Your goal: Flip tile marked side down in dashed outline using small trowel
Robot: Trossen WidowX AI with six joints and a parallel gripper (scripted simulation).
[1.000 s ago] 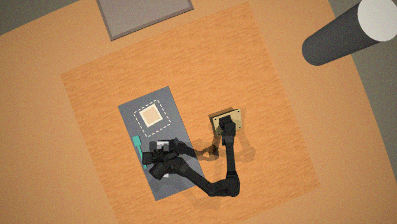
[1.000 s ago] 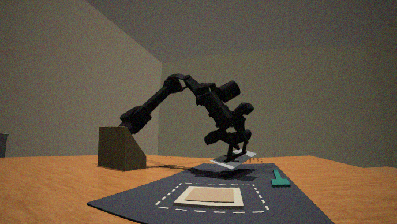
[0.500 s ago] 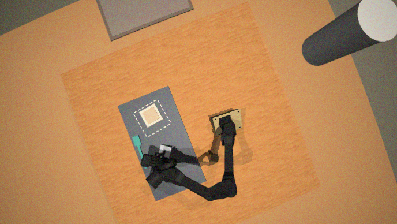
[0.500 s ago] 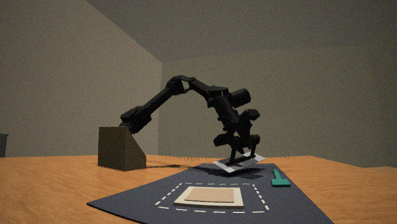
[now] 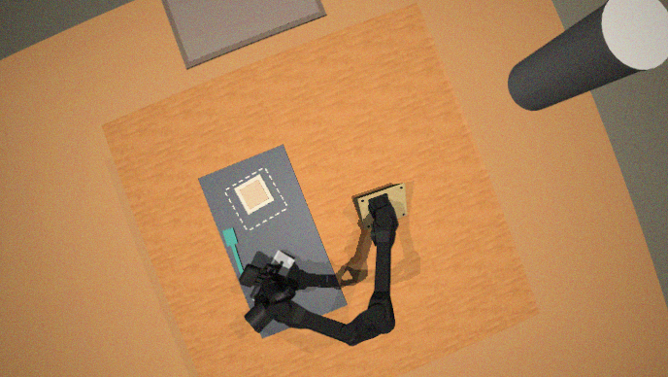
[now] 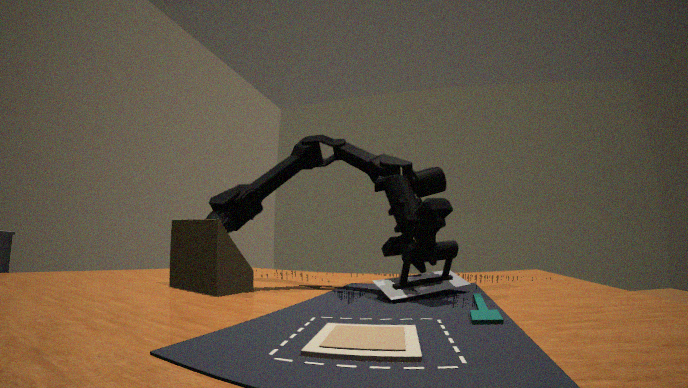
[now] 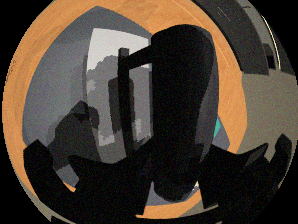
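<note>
My gripper (image 5: 272,283) (image 6: 425,245) (image 7: 173,139) is shut on the trowel's dark thick handle. The trowel's light grey flat plate (image 5: 283,259) (image 6: 389,288) (image 7: 106,45) hangs tilted, low over the far part of the mat; whether its lowest edge touches is unclear. The cream tile (image 5: 239,193) (image 6: 312,345) lies flat, with a tan square on its upper face, inside the dashed outline (image 5: 282,198) (image 6: 346,366). It is slightly turned to the outline. The gripper and trowel are well apart from the tile.
A teal tool (image 5: 230,237) (image 6: 486,316) with a flat head lies near the mat's edge, beside the trowel. The dark mat (image 5: 272,159) (image 6: 225,350) lies on the wooden table. The arm's base block (image 6: 195,260) is off the mat. A grey panel (image 5: 248,26) and a dark cylinder (image 5: 558,73) stand farther away.
</note>
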